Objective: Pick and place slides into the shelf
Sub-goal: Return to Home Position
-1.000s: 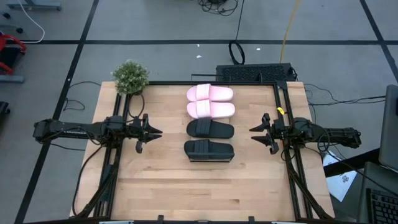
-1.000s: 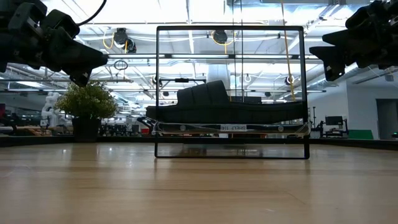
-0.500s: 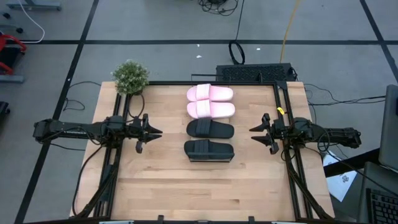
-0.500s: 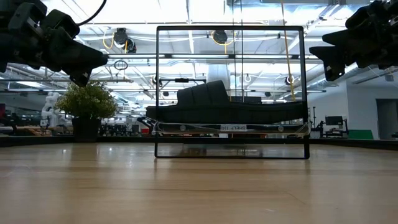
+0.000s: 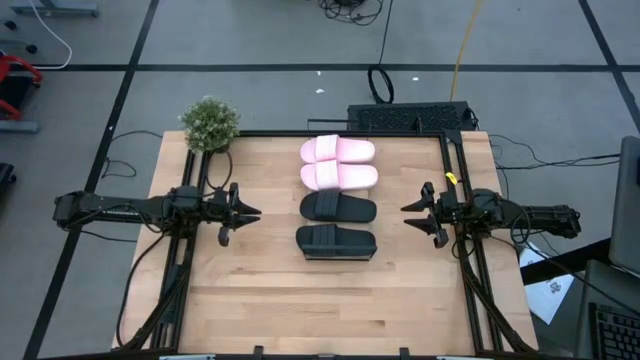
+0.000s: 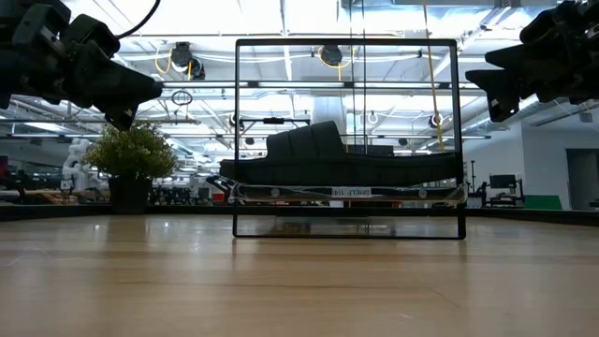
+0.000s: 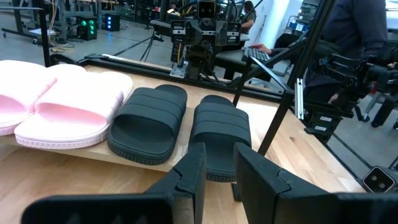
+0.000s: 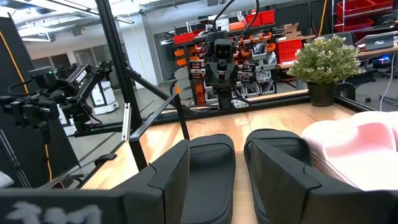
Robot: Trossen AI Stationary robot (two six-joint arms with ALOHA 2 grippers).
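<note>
Slides look placed: two pale pink open-toed slides [image 5: 339,176] and two black slides [image 5: 338,208] lie in a row on the narrow, dark-edged see-through shelf [image 6: 236,140], centred toward the far edge of my pale wooden surface [image 5: 260,300]. I judge only parking is left. Left pincer [image 5: 254,211] hovers near the left edge, narrowly parted, empty; right pincer [image 5: 406,208], near the right edge, gapes wider, empty.

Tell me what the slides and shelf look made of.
Pink slides: likely moulded foam or soft rubber, matte, with a textured sole edge. Black slides: same look, with ridged straps. Shelf: thin dark frame, probably metal; the pale board under the slides looks like wood.
</note>
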